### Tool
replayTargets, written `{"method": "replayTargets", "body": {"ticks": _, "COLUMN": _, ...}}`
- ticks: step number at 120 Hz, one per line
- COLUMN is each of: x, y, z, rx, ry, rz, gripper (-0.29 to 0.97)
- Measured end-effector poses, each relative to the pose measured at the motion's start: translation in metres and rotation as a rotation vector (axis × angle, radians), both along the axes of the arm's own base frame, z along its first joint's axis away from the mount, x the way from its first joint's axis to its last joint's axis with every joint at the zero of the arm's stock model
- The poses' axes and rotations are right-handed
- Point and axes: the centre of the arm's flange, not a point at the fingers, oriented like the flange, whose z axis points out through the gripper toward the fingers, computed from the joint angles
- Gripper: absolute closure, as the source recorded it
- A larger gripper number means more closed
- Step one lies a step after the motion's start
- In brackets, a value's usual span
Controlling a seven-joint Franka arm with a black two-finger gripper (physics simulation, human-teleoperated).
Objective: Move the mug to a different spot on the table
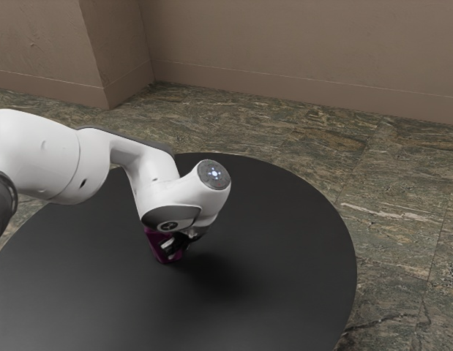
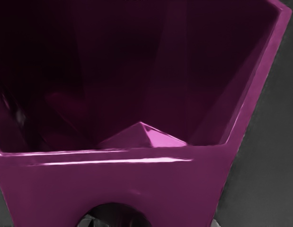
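Observation:
A magenta mug (image 1: pixel 165 253) with faceted walls stands on the round black table (image 1: pixel 285 241), left of its middle. My gripper (image 1: pixel 173 247) is down on the mug from above, and the white hand hides most of the mug in the exterior view. In the wrist view the mug (image 2: pixel 137 184) lies directly beneath the hand: its near wall and rim run across the picture, with the dark inside beyond them. The mug's base seems to rest on the table.
The table's edge (image 1: pixel 349 248) curves round at the exterior view's right, with bare black top between it and the mug. Beyond the table lie a stone floor (image 1: pixel 402 183) and brown walls.

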Motion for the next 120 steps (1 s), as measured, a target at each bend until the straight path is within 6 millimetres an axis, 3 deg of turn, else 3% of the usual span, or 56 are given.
{"method": "replayTargets", "body": {"ticks": 40, "x": -0.011, "y": -0.009, "z": 0.005, "rx": -0.018, "ry": -0.012, "rz": -0.006, "gripper": 0.12}}
{"method": "replayTargets", "body": {"ticks": 50, "x": -0.019, "y": -0.017, "z": 0.016, "rx": -0.036, "ry": -0.022, "rz": -0.016, "gripper": 0.08}}
{"method": "replayTargets", "body": {"ticks": 60, "x": -0.027, "y": -0.035, "z": 0.039, "rx": -0.068, "ry": -0.053, "rz": -0.044, "gripper": 0.05}}
{"method": "replayTargets", "body": {"ticks": 80, "x": -0.042, "y": -0.077, "z": 0.115, "rx": -0.186, "ry": -0.137, "rz": -0.061, "gripper": 0.02}}
{"method": "replayTargets", "body": {"ticks": 84, "x": -0.034, "y": -0.088, "z": 0.148, "rx": -0.234, "ry": -0.166, "rz": -0.031, "gripper": 0.02}}
{"method": "replayTargets", "body": {"ticks": 89, "x": -0.018, "y": -0.099, "z": 0.204, "rx": -0.284, "ry": -0.204, "rz": -0.015, "gripper": 0.02}}
{"method": "replayTargets", "body": {"ticks": 95, "x": -0.008, "y": -0.103, "z": 0.260, "rx": -0.329, "ry": -0.211, "rz": -0.021, "gripper": 0.01}}
{"method": "replayTargets", "body": {"ticks": 102, "x": -0.002, "y": -0.093, "z": 0.299, "rx": -0.372, "ry": -0.172, "rz": -0.053, "gripper": 0.01}}
{"method": "replayTargets", "body": {"ticks": 109, "x": 0.005, "y": -0.069, "z": 0.325, "rx": -0.404, "ry": -0.122, "rz": -0.111, "gripper": 0.01}}
{"method": "replayTargets", "body": {"ticks": 114, "x": 0.010, "y": -0.043, "z": 0.335, "rx": -0.422, "ry": -0.078, "rz": -0.142, "gripper": 0.01}}
{"method": "replayTargets", "body": {"ticks": 120, "x": 0.019, "y": -0.006, "z": 0.333, "rx": -0.458, "ry": -0.017, "rz": -0.155, "gripper": 0.00}}
